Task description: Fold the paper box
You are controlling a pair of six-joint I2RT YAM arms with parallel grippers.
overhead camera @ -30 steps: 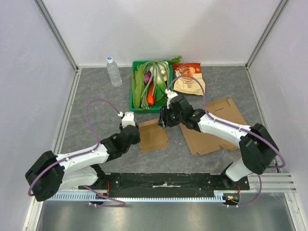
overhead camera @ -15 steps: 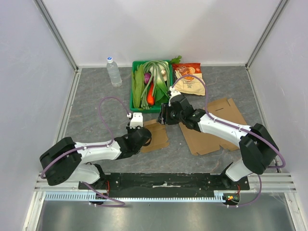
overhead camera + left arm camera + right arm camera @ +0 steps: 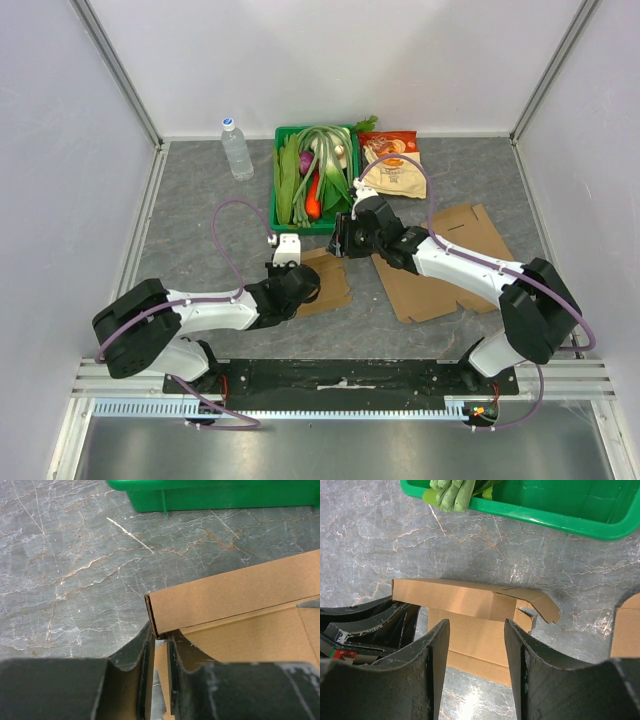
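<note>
Cardboard box wall is pinched by the left end effector; the right end effector is spread. The shallow corner grip may slip, dropping the wall.

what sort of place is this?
Most likely a lab test cell: plain white panel walls on aluminium posts, a mounting rail along the table edge, and staged props, a green crate of vegetables and a water bottle, near the paper box.
</note>
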